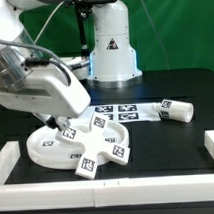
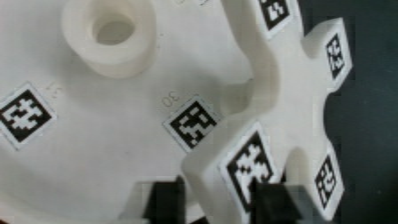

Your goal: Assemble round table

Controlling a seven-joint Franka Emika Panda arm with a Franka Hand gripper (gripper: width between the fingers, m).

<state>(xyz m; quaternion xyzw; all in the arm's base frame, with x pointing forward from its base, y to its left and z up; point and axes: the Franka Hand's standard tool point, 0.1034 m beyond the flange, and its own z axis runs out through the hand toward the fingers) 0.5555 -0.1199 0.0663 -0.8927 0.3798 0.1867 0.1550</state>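
Note:
The wide round disc (image 1: 41, 147) lies on the black table at the exterior view's left. In the wrist view the disc (image 2: 71, 130) shows its raised hub with a hole (image 2: 111, 35). The flat-armed piece (image 1: 99, 150) rests tilted over the disc's front right rim. My gripper (image 1: 68, 124) is down on it, and in the wrist view the gripper (image 2: 217, 198) is slightly open around one arm of the piece (image 2: 285, 110), with a dark finger (image 2: 166, 200) on each side. The short thick cylinder (image 1: 176, 111) lies on its side at the exterior view's right, apart from the rest.
The marker board (image 1: 123, 112) lies flat behind the disc. White border rails run along the front (image 1: 108, 185), left (image 1: 7, 157) and right (image 1: 211, 146). The arm's white base (image 1: 111, 50) stands at the back.

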